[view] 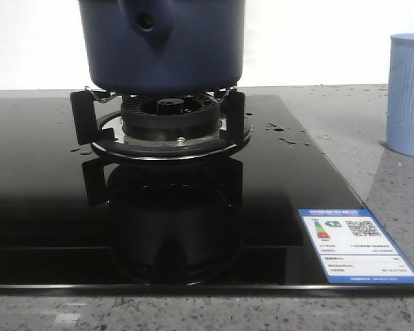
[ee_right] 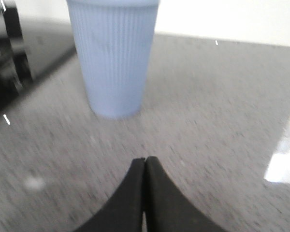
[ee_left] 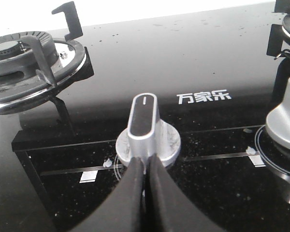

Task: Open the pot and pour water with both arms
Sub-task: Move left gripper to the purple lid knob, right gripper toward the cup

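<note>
Pot (view: 162, 45) sits on the burner stand (view: 162, 121) of the black glass hob. Water (view: 284, 134) drops beside it. Left tool (ee_left: 145, 166) fingers pressed together, just in front of a knob (ee_left: 144, 123). Right tool (ee_right: 145, 166) fingers together over the grey counter (ee_right: 222, 121), facing the pale blue ribbed cup (ee_right: 113, 55).

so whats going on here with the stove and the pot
Nothing is being held yet. The dark blue pot sits on the burner of a black glass stove, with water drops on the glass beside it. The left claw is shut and sits right in front of a silver stove knob. The right claw is shut and empty over the counter, facing a pale blue ribbed cup.
</note>
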`<state>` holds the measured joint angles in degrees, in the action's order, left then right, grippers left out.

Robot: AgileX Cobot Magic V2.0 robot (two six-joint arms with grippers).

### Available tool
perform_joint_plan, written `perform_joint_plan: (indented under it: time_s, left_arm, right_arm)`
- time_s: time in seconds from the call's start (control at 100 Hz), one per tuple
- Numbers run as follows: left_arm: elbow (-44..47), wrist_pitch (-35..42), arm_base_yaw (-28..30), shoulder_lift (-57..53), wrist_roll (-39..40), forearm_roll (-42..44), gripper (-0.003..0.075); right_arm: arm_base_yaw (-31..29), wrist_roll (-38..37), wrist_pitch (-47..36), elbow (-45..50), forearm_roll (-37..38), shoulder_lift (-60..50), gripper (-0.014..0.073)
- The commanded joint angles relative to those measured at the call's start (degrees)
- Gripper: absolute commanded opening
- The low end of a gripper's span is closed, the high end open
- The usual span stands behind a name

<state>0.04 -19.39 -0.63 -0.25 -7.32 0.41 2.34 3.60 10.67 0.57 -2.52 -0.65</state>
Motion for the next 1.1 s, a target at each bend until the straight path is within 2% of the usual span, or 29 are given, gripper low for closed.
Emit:
perform_joint_plan:
  time_s: [0.0, 0.13, 0.22, 0.32, 0.46, 0.58, 0.68, 0.77, 0.82, 0.93, 1.09]
  left_arm:
    - [1.9, 4.1, 0.1, -1.5, 0.5, -0.1, -0.0019]
    - [1.9, 4.8, 0.1, -1.5, 0.3, 1.1, -0.0019]
    - [1.9, 5.7, 0.1, -1.5, 0.3, 5.6, -0.0019]
    - [1.9, 10.3, 0.1, -1.5, 0.3, 3.1, -0.0019]
    - [1.9, 18.9, 0.1, -1.5, 0.3, -10.6, -0.0019]
    - [1.9, 24.1, 0.1, -1.5, 0.3, -29.4, -0.0019]
    - [1.9, 24.8, 0.1, -1.5, 0.3, -47.5, -0.0019]
    - [1.9, 23.5, 0.1, -1.5, 0.3, -61.1, -0.0019]
    - [1.5, 22.7, 0.1, -1.5, 0.3, -63.7, -0.0019]
    - [-1.5, 15.6, 0.1, -1.2, 0.3, -63.0, -0.0019]
    - [-9.3, 3.6, 0.1, 3.5, -0.1, -55.7, -0.0019]
  right_arm:
    - [-0.4, 0.1, -9.7, 1.5, -8.8, 0.2, -0.0074]
    - [-0.4, 0.1, -12.0, 1.5, -20.4, 0.2, -0.0074]
    - [-0.4, 0.1, -12.2, 1.5, -23.1, 0.2, -0.0074]
    - [-0.4, 0.1, -14.0, 1.5, -23.4, 0.2, -0.0074]
    - [-0.4, 0.1, -16.4, 1.4, -24.4, 0.2, -0.0074]
    - [-0.4, 0.1, -16.7, 1.4, -25.7, 0.2, -0.0074]
    - [-0.4, 0.1, -16.8, 1.3, -25.7, 0.2, -0.0074]
    - [-0.4, 0.1, -16.5, 0.3, -26.4, 0.2, -0.0074]
    - [-0.4, 0.1, -15.4, -1.1, -26.5, 0.2, -0.0074]
    - [-0.4, 0.6, -9.6, -6.7, -23.3, 1.2, -0.0074]
    - [-0.4, 1.1, 5.5, -17.8, -16.9, 7.8, -0.0074]
